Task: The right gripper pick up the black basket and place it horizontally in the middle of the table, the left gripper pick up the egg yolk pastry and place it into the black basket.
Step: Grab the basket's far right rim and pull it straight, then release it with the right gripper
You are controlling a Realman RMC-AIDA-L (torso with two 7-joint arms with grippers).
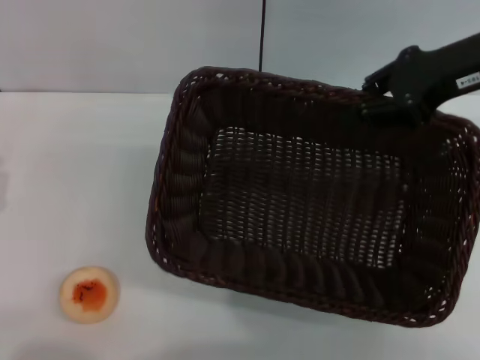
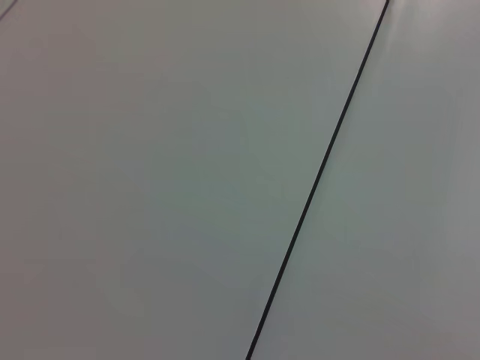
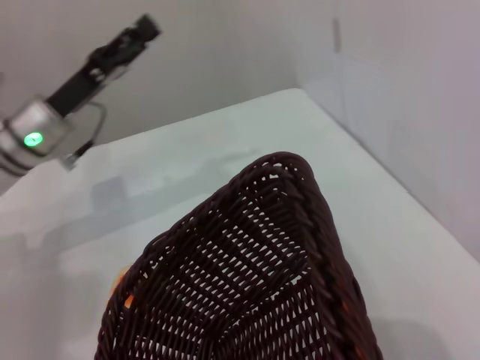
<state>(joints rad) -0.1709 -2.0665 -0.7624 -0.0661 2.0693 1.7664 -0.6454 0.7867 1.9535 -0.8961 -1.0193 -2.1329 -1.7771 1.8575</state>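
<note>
Clearly tilted, black basket point(image 1: 315, 202) runs far-left to near-right; right gripper point(image 1: 395, 101) clamps its far rim.

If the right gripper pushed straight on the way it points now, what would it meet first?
The right gripper already sits at the black basket's far rim, pointing inward, so it would probably press into that rim first; depth is unclear.

Right claw point(image 1: 401, 94) black, white label; left claw point(image 3: 133, 36) black, silver collar, green light.

egg yolk pastry point(image 1: 89, 294) left of black basket point(image 1: 315, 195), both on table point(image 1: 67, 172)
</note>
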